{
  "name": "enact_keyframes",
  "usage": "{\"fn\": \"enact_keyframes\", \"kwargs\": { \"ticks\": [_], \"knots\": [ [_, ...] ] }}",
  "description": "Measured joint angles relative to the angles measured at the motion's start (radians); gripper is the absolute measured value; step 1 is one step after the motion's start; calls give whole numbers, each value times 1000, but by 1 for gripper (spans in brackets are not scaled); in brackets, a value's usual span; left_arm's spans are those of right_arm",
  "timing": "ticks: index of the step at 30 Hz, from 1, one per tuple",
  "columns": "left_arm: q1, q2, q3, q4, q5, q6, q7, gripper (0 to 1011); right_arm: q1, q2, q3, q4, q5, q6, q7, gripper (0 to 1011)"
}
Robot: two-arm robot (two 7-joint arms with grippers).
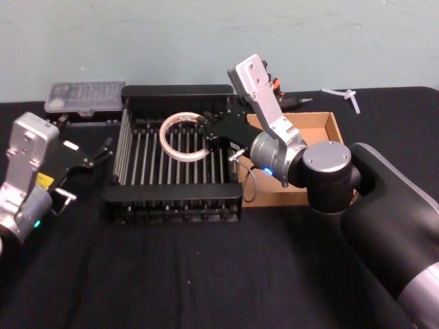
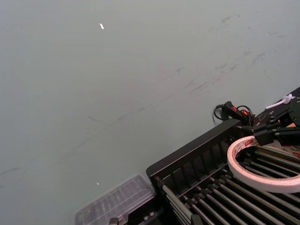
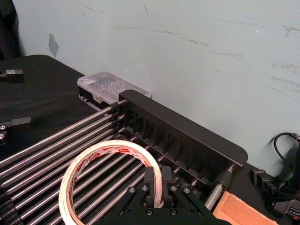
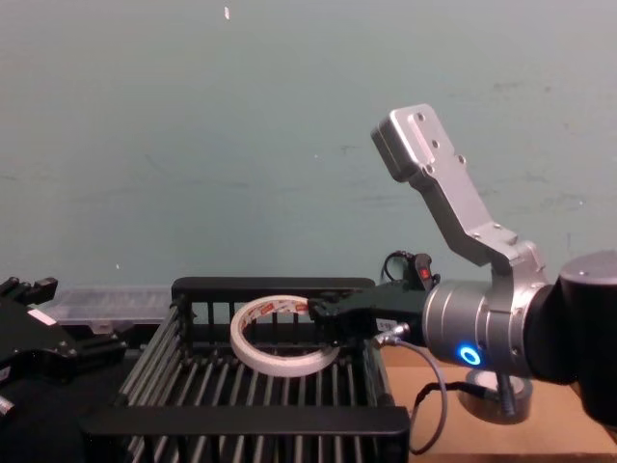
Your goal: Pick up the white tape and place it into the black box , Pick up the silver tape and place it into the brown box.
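Note:
The white tape (image 1: 182,136), a thin cream ring with red print inside (image 3: 108,151), hangs over the bars of the black box (image 1: 177,91). My right gripper (image 1: 207,133) is shut on its band, one finger inside the ring and one outside (image 3: 158,182). In the chest view the white tape (image 4: 278,347) hangs tilted between the black box's walls (image 4: 275,286). The brown box (image 1: 325,126) lies right of the black box. A dull grey roll, seemingly the silver tape (image 4: 501,397), rests there under my right forearm. My left gripper (image 1: 92,154) stands open left of the black box.
A clear plastic case (image 1: 84,96) lies behind the black box's left corner. A black and red tool (image 1: 282,96) with a cable and a white piece (image 1: 346,96) lie at the back right. Black cloth covers the table, with a pale wall close behind.

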Motion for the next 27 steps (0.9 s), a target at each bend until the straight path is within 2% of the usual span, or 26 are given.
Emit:
{"fn": "enact_keyframes", "kwargs": {
  "ticks": [9, 12, 19, 22, 27],
  "knots": [
    [0, 0, 0, 0, 0, 0, 0, 1001, 0, 1, 0, -3, 2, 0, 1, 319],
    [0, 0, 0, 0, 0, 0, 0, 1001, -1, 1, 0, -4, 3, 0, 1, 456],
    [0, 0, 0, 0, 0, 0, 0, 1001, -1, 2, 0, -5, 4, 0, 1, 629],
    [0, 0, 0, 0, 0, 0, 0, 1002, -2, 2, 0, -5, 4, 0, 2, 771],
    [0, 0, 0, 0, 0, 0, 0, 1001, -2, 2, 0, -5, 4, 0, 2, 898]
  ]
}}
